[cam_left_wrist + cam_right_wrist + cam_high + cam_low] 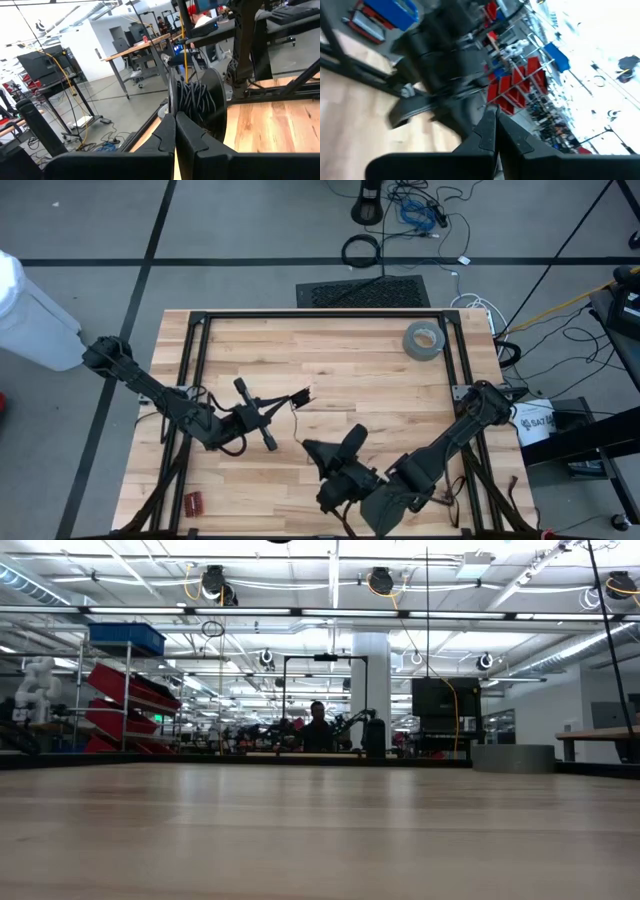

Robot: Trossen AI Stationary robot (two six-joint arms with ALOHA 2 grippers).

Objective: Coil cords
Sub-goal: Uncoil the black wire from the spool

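The desk carries both arms and a grey tape roll at its far right corner. Well nearer than the roll, toward the desk's middle, the left hand has its fingers pressed together on the cord, which hangs thin below it. Right of the cord, the right hand is pressed together on it too.

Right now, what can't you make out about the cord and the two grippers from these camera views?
- Cord: in the high view only a thin wisp shows near the left gripper; its full run and any coil are too thin to trace.
- Low view: shows only the table and the tape roll; no arm and no cord.
- Right wrist view: motion blur; right gripper looks shut, and whether it holds anything is unclear.
- Left wrist view: left gripper's jaws shut; coiled dark cord is visible at their tips.
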